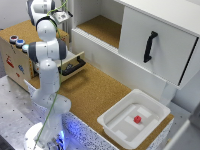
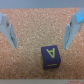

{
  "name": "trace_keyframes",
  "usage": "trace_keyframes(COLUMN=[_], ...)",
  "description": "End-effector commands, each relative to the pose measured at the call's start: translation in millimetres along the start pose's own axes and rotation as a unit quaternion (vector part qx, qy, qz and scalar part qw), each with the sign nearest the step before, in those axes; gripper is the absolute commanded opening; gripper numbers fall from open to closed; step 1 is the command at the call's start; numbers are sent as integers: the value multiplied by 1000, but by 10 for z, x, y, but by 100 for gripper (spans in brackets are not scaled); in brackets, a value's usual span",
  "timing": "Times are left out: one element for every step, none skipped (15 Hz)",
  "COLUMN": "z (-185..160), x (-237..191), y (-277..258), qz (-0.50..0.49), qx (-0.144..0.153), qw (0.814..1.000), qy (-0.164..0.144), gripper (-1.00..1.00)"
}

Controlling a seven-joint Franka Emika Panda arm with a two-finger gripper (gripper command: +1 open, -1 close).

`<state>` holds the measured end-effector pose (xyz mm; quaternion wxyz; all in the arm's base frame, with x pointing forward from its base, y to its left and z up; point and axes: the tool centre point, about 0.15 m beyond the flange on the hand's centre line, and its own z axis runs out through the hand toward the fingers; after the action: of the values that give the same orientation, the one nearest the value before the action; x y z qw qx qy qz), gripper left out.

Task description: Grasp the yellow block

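Wrist view: pincer spread wide, holding nothing, fingers either side above cork worktop | dark blue block with yellow letter A lies between and below the fingertips, untouched | exterior view: white tray holds small red block | yellow block not visible in either view

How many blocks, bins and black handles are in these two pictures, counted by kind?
Blocks: 2, red block and blue block
Bins: 1, bin
Black handles: 2, cabinet handle and drawer handle
Total: 5
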<state>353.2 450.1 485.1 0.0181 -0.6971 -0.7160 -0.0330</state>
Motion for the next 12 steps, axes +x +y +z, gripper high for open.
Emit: trace_keyframes(z=[-177, -151, -93, -71, -75, -82, -76, -53, 9, 63, 97, 118], x=[-303, -374, -432, -497, -567, -637, -702, -772, -815, -854, -903, -937], y=[-358, -430, -515, -591, -665, -732, -793, -853, -939, -1031, -1123, -1195], qz=[39, 58, 70, 85, 98, 111, 127, 143, 154, 161, 168, 161], qx=[14, 14, 17, 20, 21, 19, 15, 15, 1, -18, -46, -73], qw=[998, 996, 996, 994, 992, 990, 988, 986, 985, 985, 983, 984], qy=[43, 59, 60, 70, 77, 80, 81, 87, 76, 63, 52, 33], gripper=[100, 100, 100, 100, 100, 100, 100, 100, 100, 100, 100, 100])
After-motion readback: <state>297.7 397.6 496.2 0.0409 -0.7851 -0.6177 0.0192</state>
